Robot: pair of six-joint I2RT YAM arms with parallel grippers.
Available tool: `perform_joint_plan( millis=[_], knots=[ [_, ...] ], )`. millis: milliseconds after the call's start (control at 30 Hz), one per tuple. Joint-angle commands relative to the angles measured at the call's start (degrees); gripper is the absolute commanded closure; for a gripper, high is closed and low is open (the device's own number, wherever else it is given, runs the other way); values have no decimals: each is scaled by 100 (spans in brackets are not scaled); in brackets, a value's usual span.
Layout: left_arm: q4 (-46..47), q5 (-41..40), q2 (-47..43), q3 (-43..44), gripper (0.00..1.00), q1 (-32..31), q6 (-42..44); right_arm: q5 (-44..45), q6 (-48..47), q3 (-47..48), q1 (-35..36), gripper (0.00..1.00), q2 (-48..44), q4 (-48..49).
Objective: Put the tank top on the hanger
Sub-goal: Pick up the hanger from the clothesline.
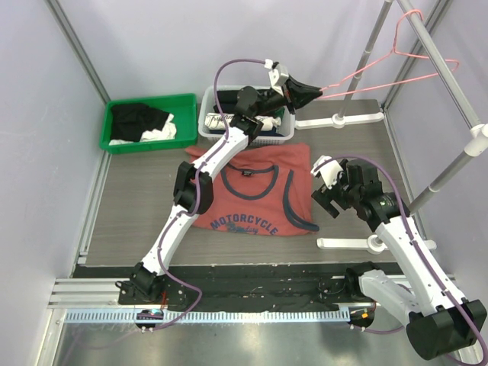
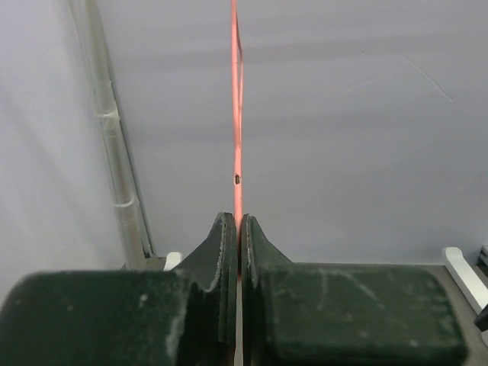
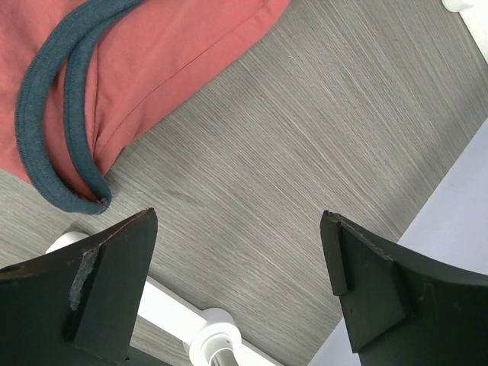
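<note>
Left wrist view: we've got the left claw [image 2: 238, 221] pinched fully shut on the hanger [image 2: 237, 114], a thin pink wire running straight up between the 2 fingers. It's smooth and narrow, so we'd say it could twist or slide in that grip. The hook sits over the sloping metal rail [image 1: 450, 80], and a sideways pull could snag it there. Down on the grey woodgrain desk [image 1: 137, 198], the tank top [image 1: 244, 194] lies flat, chest graphic up. It's soft rust-red jersey with ribbed navy trim. The right claw [image 3: 240, 259] hovers wide open and empty just off its right armhole. Limp fabric may bunch when lifted.
</note>
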Motion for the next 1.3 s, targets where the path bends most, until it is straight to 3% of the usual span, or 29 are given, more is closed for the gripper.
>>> perform_joint_plan(
  millis=[0, 767, 1267],
  knots=[
    [-201, 499, -610, 163, 100, -29, -122, -77, 89, 224, -26, 4, -106, 52],
    [-702, 25, -1137, 454, 100, 77, -227, 20, 168, 716, -44, 5, 70, -97],
    [-843, 472, -1629, 261, 100, 525, -710, -358, 195, 1366, -44, 0, 360, -343]
  ],
)
